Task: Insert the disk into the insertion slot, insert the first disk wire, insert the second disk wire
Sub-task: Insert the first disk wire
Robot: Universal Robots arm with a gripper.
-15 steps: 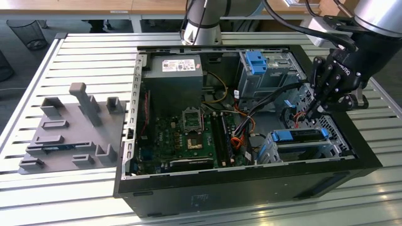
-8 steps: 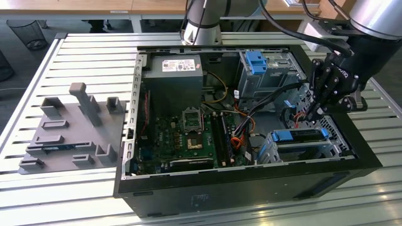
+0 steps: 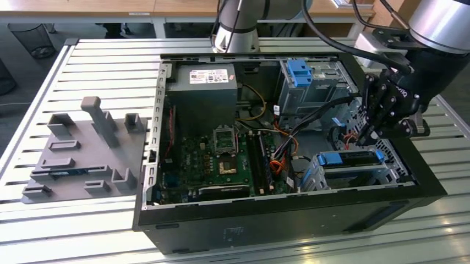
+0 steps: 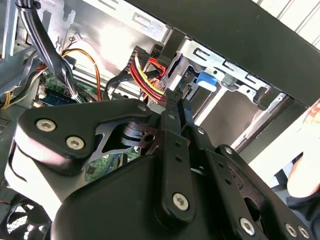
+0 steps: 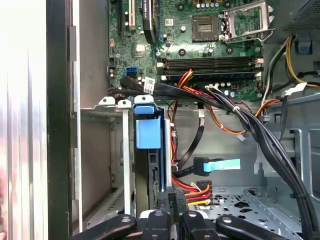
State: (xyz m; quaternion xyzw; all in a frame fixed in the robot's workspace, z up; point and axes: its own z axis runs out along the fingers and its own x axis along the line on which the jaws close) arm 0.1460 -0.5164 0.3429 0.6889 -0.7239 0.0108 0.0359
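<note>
The disk (image 3: 353, 158), clipped in its blue frame (image 5: 148, 127), sits inside the insertion slot (image 3: 317, 177), a low silver cage at the exterior view's right end of the open computer case. My gripper (image 3: 371, 137) hangs just above the disk's wire side. In both wrist views its fingers stand close together, gripper (image 5: 170, 200) (image 4: 173, 97) tips at the disk's edge beside a red, yellow and black wire bundle (image 5: 194, 188). Whether they pinch the plug is hidden. A black wire with a flat blue plug (image 5: 216, 165) lies loose beside the bundle.
A taller grey cage with a blue latch (image 3: 301, 71) stands behind the slot. The green motherboard (image 3: 220, 159) and the power supply (image 3: 202, 93) fill the case's middle. A thick black cable bundle (image 5: 260, 130) runs past the gripper. A grey fixture plate (image 3: 81, 154) lies left of the case.
</note>
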